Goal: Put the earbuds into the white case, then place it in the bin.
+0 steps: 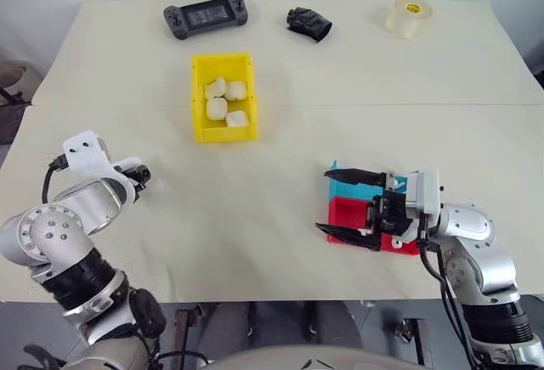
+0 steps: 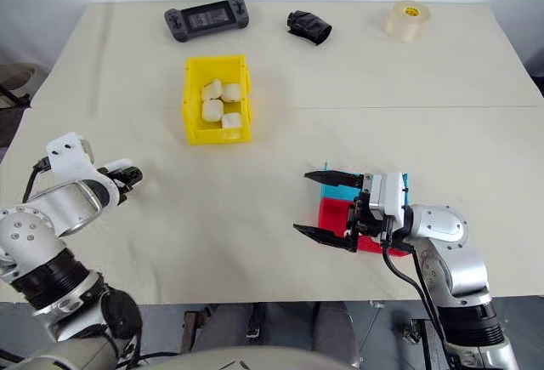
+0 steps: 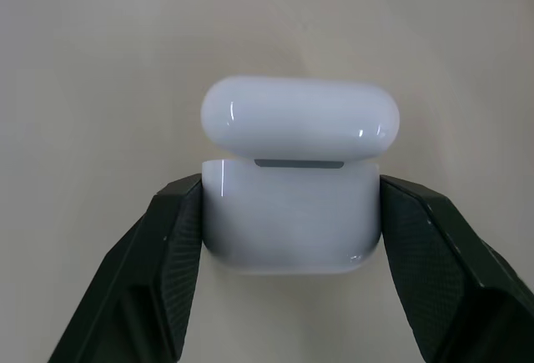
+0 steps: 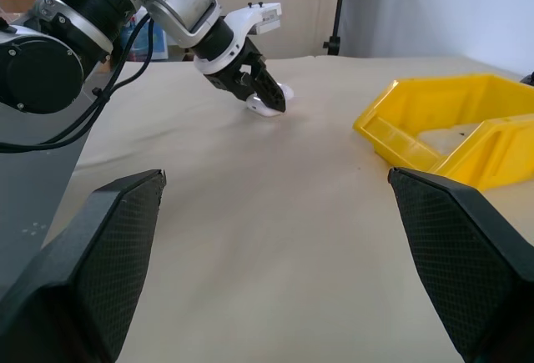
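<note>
While clamped in the left claw, white case, lid ajar.

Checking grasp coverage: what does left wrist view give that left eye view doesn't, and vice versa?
Left wrist alone: the white case pinched between the black fingers, lid ajar on a dark gap. Left eye alone: the yellow bin holding four white cases, the open right gripper over the red tray and teal tray. Shared: the left gripper and the beige table.
</note>
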`<state>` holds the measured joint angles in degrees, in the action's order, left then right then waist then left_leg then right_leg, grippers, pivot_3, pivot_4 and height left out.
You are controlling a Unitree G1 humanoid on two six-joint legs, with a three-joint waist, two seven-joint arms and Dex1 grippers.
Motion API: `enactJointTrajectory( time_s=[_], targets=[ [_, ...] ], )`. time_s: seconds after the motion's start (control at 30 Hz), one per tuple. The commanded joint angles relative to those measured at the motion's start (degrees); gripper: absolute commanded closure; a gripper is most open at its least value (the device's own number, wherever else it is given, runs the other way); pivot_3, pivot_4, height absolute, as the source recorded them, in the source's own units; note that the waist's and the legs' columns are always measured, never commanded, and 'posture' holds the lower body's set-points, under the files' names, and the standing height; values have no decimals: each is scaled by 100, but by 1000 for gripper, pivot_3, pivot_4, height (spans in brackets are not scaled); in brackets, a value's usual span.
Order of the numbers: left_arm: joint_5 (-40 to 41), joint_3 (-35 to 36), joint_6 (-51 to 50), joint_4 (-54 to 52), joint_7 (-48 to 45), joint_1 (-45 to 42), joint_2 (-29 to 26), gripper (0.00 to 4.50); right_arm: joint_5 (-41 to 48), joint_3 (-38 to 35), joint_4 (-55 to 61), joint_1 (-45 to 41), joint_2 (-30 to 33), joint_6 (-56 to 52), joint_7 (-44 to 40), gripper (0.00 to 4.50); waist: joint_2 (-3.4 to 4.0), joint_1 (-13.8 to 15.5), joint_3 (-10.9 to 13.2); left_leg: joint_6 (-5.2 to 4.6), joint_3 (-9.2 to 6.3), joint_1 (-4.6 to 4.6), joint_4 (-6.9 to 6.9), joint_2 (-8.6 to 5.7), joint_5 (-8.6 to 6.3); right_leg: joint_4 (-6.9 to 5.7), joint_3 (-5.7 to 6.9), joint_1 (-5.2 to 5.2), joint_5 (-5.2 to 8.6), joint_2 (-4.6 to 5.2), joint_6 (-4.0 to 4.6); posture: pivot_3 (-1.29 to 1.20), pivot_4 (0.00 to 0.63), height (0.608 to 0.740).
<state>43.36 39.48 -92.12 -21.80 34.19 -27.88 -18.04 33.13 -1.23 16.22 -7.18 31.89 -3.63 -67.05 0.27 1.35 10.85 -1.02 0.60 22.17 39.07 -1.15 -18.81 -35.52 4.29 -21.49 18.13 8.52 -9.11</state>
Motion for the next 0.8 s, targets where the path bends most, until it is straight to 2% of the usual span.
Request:
enactJointTrajectory(
  time_s=[0.03,0.13,0.27,0.4,0.53,0.63,0.8],
  targets=[
    [593,-349,-38,-64,-357,449,-713,1688,39,-67,-2,-81,-53,138,-2,0,0,-25,0,0,-1,-1,-1,1,0,0,0,-1,0,-1,0,0,150,740],
    [766,-233,-38,-78,-719,563,-924,1688,30,-69,-67,-123,-63,166,-14,0,0,-20,0,3,0,-2,-2,2,0,-1,-1,-2,2,-5,4,0,150,740],
    [1091,-50,58,-202,-2062,731,-1187,1688,25,-84,-138,-167,-52,197,-15,0,-2,3,-1,3,-1,-1,-2,1,0,0,0,0,2,-3,4,0,150,740],
    [1217,-411,1520,-440,-4269,1459,-1828,1688,15,-208,-211,-229,37,201,-1,0,-2,-34,0,5,2,-1,-8,4,-1,7,-1,-2,4,-3,7,0,150,740],
    [896,-776,2782,-479,-5702,1936,-2159,1688,7,-315,-232,-262,117,194,22,0,-1,-41,0,9,10,-1,-9,11,-1,20,0,1,6,-6,10,0,150,740],
    [642,-1124,4212,-466,-7094,2122,-2023,1688,33,-468,-85,-133,235,141,107,0,0,-11,0,9,15,0,-13,14,-1,50,0,2,6,-5,10,0,150,740],
    [149,-1745,5857,-239,-8317,2148,-1723,1688,45,-667,173,129,327,75,305,0,0,-4,0,5,22,4,-14,17,-2,51,2,4,5,-4,10,0,150,740]
  ],
)
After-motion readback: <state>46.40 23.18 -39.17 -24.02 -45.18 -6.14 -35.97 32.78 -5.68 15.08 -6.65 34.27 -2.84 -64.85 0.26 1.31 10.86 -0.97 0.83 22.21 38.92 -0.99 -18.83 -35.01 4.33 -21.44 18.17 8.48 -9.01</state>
